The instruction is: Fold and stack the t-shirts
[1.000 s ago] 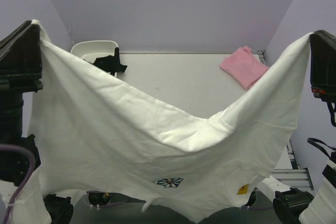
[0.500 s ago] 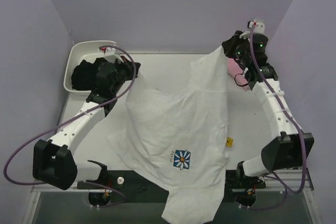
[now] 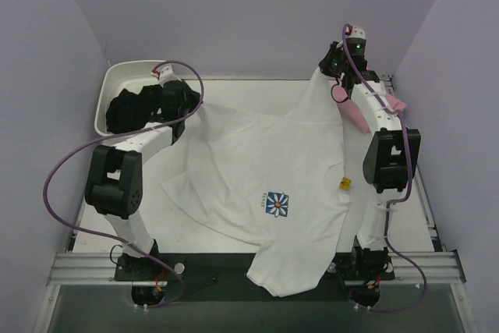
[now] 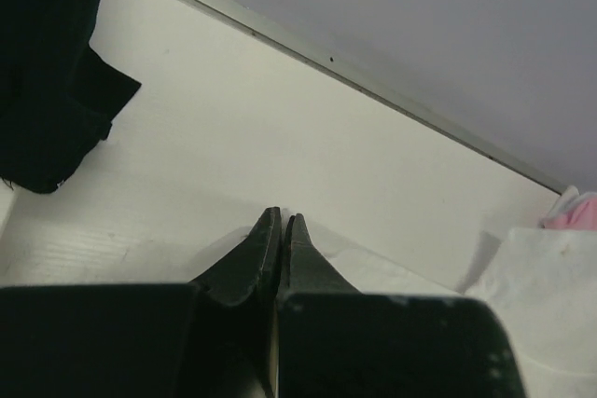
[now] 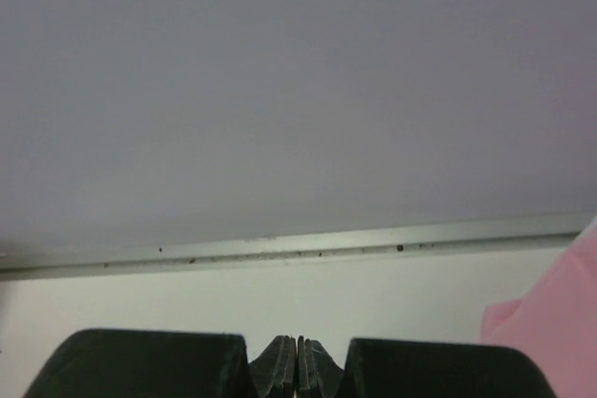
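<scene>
White daisy-print tee (image 3: 257, 161) sprawls rumpled across the table (image 3: 257, 93), one end drooping off its near edge; pink tee (image 5: 555, 333) far right.

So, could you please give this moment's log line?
white tee spread out | left pincer, right pincer shut on it | pink tee far right

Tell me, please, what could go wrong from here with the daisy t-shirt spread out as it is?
Part of the white t-shirt hangs over the near edge of the table, so it may slide off once it is released. The right arm is held above the pink t-shirt and could drag or rumple it when it moves.
</scene>
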Motion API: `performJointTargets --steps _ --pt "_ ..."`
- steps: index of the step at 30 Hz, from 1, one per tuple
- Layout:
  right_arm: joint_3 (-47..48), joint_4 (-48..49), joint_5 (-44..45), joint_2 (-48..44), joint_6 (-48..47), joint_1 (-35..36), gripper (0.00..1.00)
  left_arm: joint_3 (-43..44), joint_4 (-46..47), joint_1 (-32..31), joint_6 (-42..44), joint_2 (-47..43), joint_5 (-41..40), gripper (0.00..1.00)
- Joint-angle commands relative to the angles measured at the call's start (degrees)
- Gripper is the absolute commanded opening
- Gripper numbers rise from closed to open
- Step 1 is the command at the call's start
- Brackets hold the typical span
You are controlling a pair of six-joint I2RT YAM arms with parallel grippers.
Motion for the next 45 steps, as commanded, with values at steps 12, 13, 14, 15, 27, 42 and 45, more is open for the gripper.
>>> performJointTargets --steps 12,13,14,15,27,42,45 --pt "18.02 0.31 -2.73 7.94 1.28 2.98 0.00 10.82 -3.78 4.29 -3.92 1.98 -12.33 0.00" --pt "18.02 0.58 -2.73 7.76 1.29 2.89 0.00 10.99 -4.91 4.29 -3.40 0.73 -13.73 0.00" --pt "18.19 0.84 -2.82 7.41 1.37 2.98 0.00 11.43 -5.88 4.29 -3.05 -0.24 -14.36 0.00" --pt "18.28 0.93 -2.82 7.24 1.37 2.89 0.00 11.87 -7.02 4.37 -3.04 -1.73 -14.80 0.00" --pt "21.27 -2.41 2.37 11.63 1.81 2.89 0.00 29.17 -17.56 5.43 -2.17 15.55 -16.47 0.00" --pt "11.70 -3.01 1.95 -2.67 3.55 6.66 1.00 27.80 -23.11 2.80 -1.63 2.58 -17.01 0.97" --pt "6.34 -6.44 -1.67 -5.85 5.76 11.22 1.00 25.94 -28.46 0.00 -1.98 -3.66 -14.54 0.97"
